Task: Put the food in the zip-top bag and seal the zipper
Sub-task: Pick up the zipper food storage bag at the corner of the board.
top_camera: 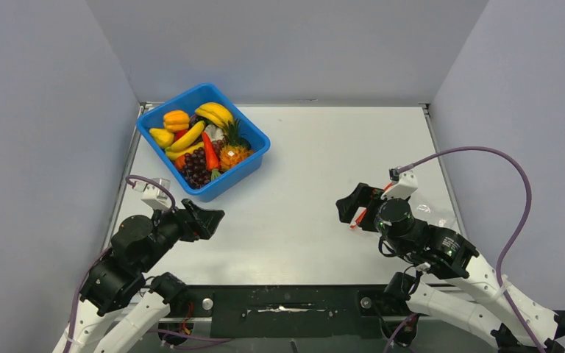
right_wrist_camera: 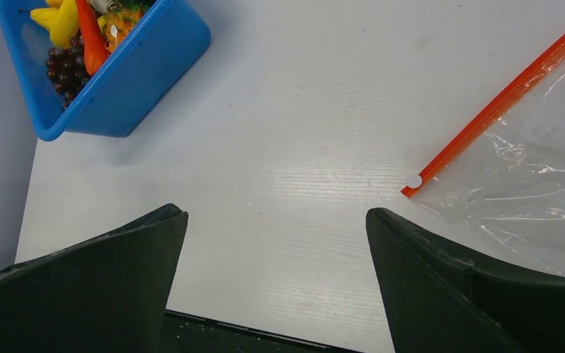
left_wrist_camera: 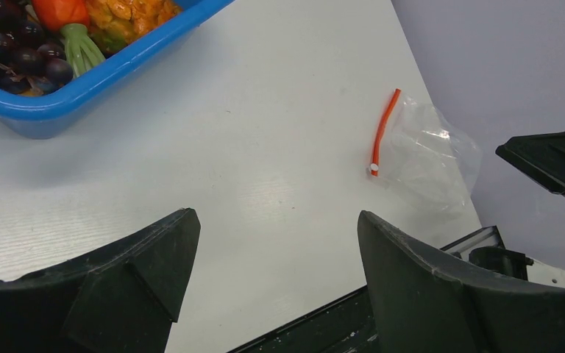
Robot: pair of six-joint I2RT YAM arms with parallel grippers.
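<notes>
Wht links (top_camera: 456, 307), blk joints (top_camera: 134, 239) — purple cables (top_camera: 478, 149)

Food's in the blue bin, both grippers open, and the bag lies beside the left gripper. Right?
No: the zip-top bag lies beside the right gripper, not the left; the right wrist view shows it. The food is in the blue bin; both grippers are open.

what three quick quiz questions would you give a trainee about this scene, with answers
1. True or false: the toy food lies inside the clear bag.
2. Which is nearer the bag: A, the left gripper, or B, the right gripper?
3. Fill in: both grippers' jaws stand ___.
Key: 1 false, it sits in the blue bin; 2 B; 3 open.
</notes>
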